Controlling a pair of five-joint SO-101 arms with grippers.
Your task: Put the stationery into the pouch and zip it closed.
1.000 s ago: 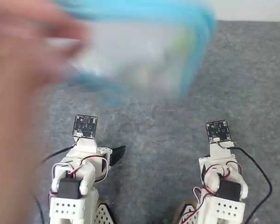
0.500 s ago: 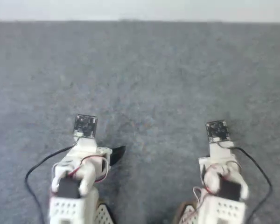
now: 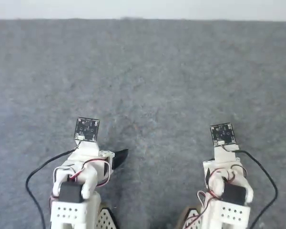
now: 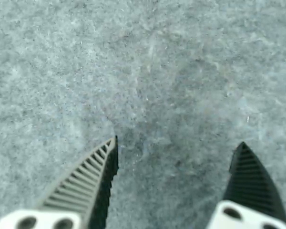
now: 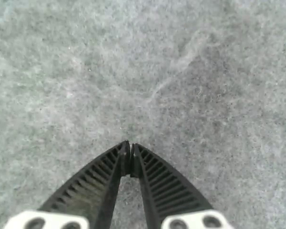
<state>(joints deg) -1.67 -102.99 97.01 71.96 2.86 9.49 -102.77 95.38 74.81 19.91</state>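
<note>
Presently: my left gripper, jaws wide, above the grey felt mat; my right gripper, jaws pressed together, tips touching.

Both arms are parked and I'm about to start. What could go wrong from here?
1. The left claw, open, and the right claw, shut, point down at the grey felt; a grasp now would likely pinch or drag the felt.
2. The black cable looping beside the left arm could snag when it swings out.
</note>
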